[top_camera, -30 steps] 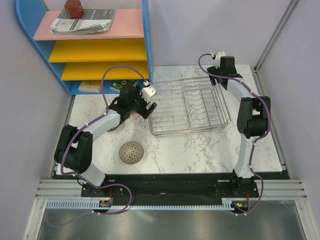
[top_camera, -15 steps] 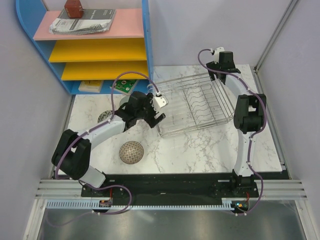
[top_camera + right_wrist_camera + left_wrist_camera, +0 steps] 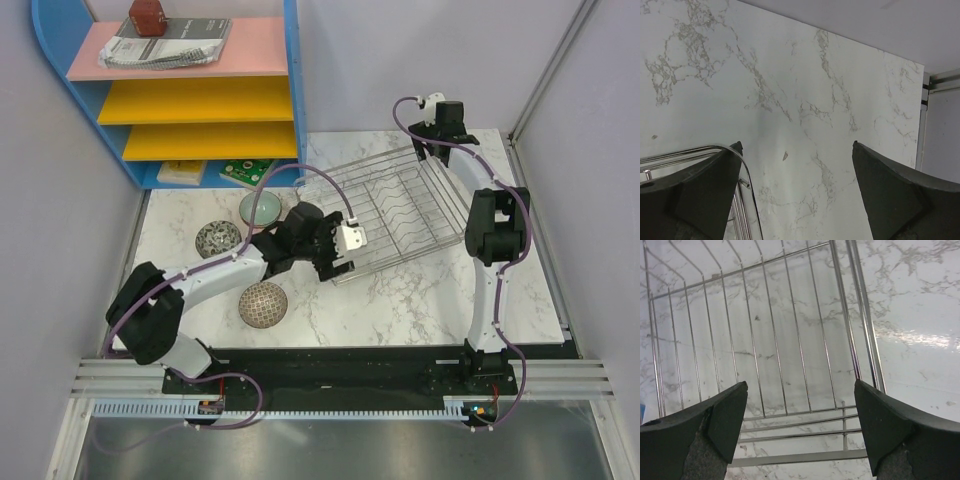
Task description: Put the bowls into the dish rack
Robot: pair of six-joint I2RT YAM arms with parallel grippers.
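Dish rack [image 3: 400, 205], three bowls [image 3: 263, 303] to its left, left gripper [image 3: 800, 390] wide, right gripper [image 3: 795, 150] wide

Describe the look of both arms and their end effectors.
The left arm and right arm match: white tubular links, chunky black joint housings, and a purple cable looping along each. A white block is mounted at the left wrist. The left end effector and right end effector each have two black, wedge-shaped fingers.
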